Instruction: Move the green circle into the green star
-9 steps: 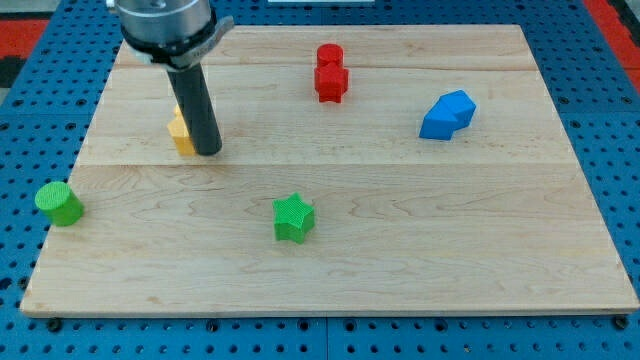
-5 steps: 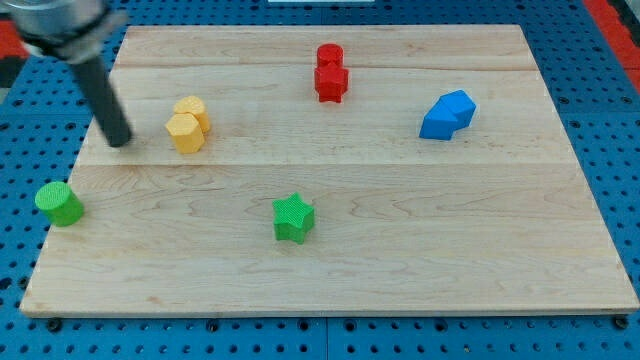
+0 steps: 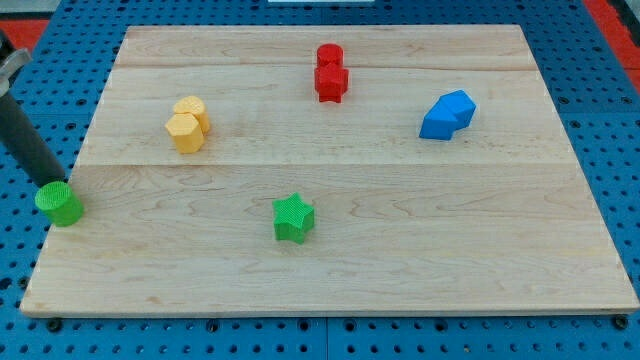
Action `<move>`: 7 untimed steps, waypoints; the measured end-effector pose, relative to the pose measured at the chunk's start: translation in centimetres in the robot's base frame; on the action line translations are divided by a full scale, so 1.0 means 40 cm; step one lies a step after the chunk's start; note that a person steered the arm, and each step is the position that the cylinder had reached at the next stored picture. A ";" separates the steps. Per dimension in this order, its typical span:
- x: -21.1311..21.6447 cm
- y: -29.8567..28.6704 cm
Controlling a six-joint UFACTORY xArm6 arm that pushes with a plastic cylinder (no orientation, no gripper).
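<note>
The green circle (image 3: 60, 203) sits at the left edge of the wooden board (image 3: 400, 250). The green star (image 3: 293, 218) lies near the board's middle, toward the view's bottom, well to the right of the circle. My rod comes in from the view's upper left, and my tip (image 3: 50, 181) stands just above the circle's top-left edge, touching or almost touching it.
A yellow pair of blocks (image 3: 187, 124) lies up and right of the circle. A red pair of blocks (image 3: 330, 72) stands near the board's top. A blue block (image 3: 447, 114) lies at the right. A blue pegboard surrounds the board.
My tip has moved from beside the yellow blocks to the left and down, and now stands at the green circle's upper edge. No block has moved.
</note>
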State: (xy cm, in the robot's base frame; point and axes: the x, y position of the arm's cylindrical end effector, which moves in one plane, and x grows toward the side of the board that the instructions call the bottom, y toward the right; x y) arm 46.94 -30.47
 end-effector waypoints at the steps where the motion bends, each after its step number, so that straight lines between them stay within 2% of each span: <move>1: 0.026 0.000; 2: 0.132 0.001; 4: 0.162 0.041; 5: 0.139 0.289; 6: 0.151 0.289; 7: 0.222 0.315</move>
